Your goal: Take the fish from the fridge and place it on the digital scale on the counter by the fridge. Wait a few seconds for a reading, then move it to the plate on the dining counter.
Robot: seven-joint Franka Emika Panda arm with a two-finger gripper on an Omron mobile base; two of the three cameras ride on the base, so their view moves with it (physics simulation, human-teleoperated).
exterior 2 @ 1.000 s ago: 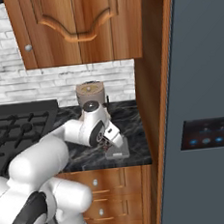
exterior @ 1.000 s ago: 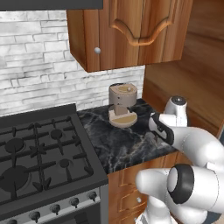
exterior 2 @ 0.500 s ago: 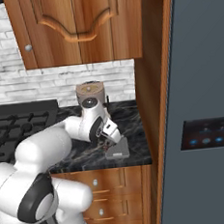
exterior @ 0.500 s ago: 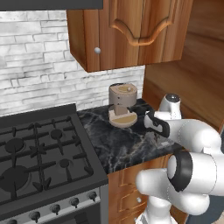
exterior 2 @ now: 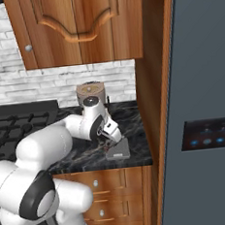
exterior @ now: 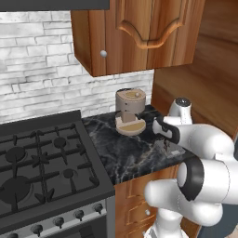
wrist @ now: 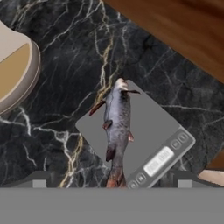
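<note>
Nearest the hand camera, the two dark finger tips (wrist: 39,178) stand well apart at either side of the fish's tail, jaws wide and closed on nothing; the gripper (wrist: 111,180) hangs just above the digital scale (wrist: 151,127), with the fish (wrist: 117,127) lying flat along the grey slab, head pointing away from the hand and past the slab's far corner, reddish tail toward the scale's button strip; the scale sits flat on the counter (wrist: 65,61), its display edge near the counter's front; to one side in the hand view is the round tan base of the coffee machine (wrist: 15,72), apart from the scale; beyond the scale a brown wooden side panel (wrist: 175,30) meets the marble

From the right base view the gripper (exterior 2: 112,138) points down at the scale (exterior 2: 118,152), which lies near the counter's (exterior 2: 84,156) front right corner, above wooden drawers (exterior 2: 110,192) with round knobs; the fridge (exterior 2: 203,125) stands at the right with its lit control panel; behind the arm sits the coffee machine (exterior 2: 90,93)

From the left base view, the gripper (exterior: 166,145) is over the scale (exterior: 173,149); the coffee machine (exterior: 130,111) is farther back; a black gas stove (exterior: 42,162) is to the left; a wooden wall cabinet (exterior: 139,32) hangs above, against a white brick wall (exterior: 37,79)
</note>
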